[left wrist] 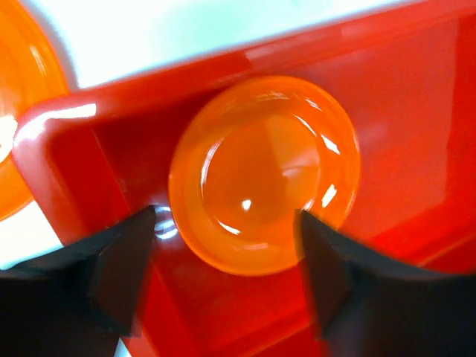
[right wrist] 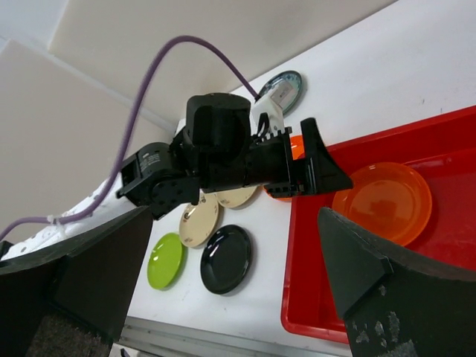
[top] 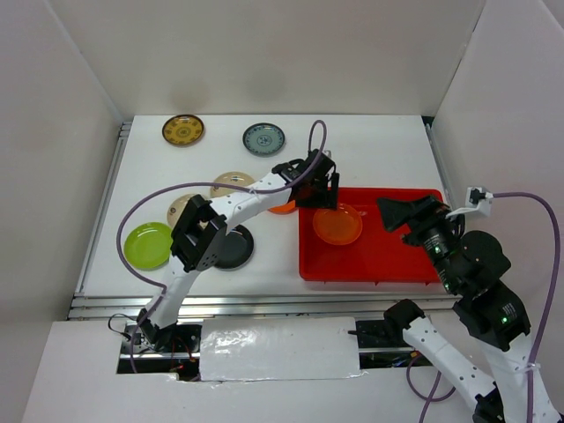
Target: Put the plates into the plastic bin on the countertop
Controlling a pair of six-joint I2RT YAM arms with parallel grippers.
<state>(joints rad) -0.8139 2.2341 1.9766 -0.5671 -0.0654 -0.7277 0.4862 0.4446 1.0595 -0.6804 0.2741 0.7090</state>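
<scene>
White, flat worktop (top: pixel 379 150), boxed in on three sides by plain white panels: back wall (top: pixel 282 53), left wall (top: pixel 44 176), right wall (top: pixel 520 115). Bordered by metal left rail (top: pixel 104 207), right rail (top: pixel 434 150) and near rail (top: pixel 264 306). Lit evenly and diffusely, with faint soft shadows (top: pixel 229 88) low on the back wall.

- White countertop (top: pixel 379 145): red plastic bin (top: pixel 388 260) at the right, toward the near edge.
- Far edge: yellow-brown ornate plate (top: pixel 183 130) by the left corner, grey-blue patterned plate (top: pixel 264 138) mid-edge.
- Left half: beige plate (top: pixel 231 183), second beige plate (top: pixel 181 209), lime green plate (top: pixel 147 245), black plate (top: pixel 236 248).
- Orange plate (top: pixel 282 208) just beside the bin's left wall, partly hidden.
</scene>
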